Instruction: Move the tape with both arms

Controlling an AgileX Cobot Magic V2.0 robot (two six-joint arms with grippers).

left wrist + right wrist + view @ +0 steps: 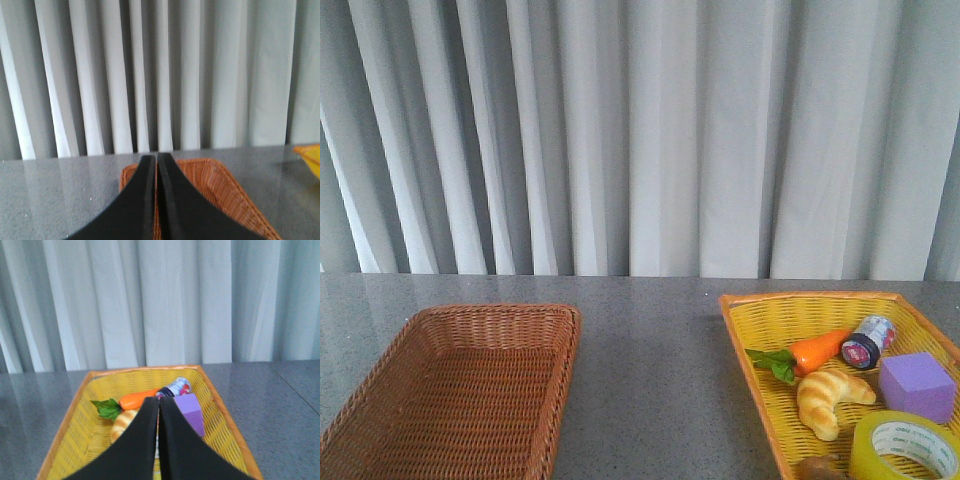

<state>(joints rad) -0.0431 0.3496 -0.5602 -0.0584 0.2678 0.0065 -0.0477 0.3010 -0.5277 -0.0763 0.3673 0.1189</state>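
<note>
a pale grey curtain (640, 130) hangs in long folds behind everything, and in front of it runs the speckled grey worktop (650, 380). on the left side of the worktop sits a brown wicker basket (380, 400), and over on the right a yellow woven basket (770, 330) with an orange rim.

the yellow basket holds the lot. at its near right corner lies the tape (905, 447), a wide roll lying flat, its translucent yellow wall glossy and a bit greenish where the light goes through it, with a white inner core carrying small dark print. part of it is cut off by the edge of the front view. just behind it is a purple block (917, 385), and to the left of that a croissant (828, 395). further back lie a toy carrot (817, 349) with green leaves and, touching its tip, a small dark can (868, 341) with a pink label. something small and brown (818, 467) sits at the front edge beside the tape; i can't make out what it is.

the left claw (155, 162) is held level, short of the brown basket, its two black fingers pressed together with nothing between them. the right claw (158, 405) is held level, short of the yellow basket, likewise closed up tight and gripping nothing, well short of the tape.
</note>
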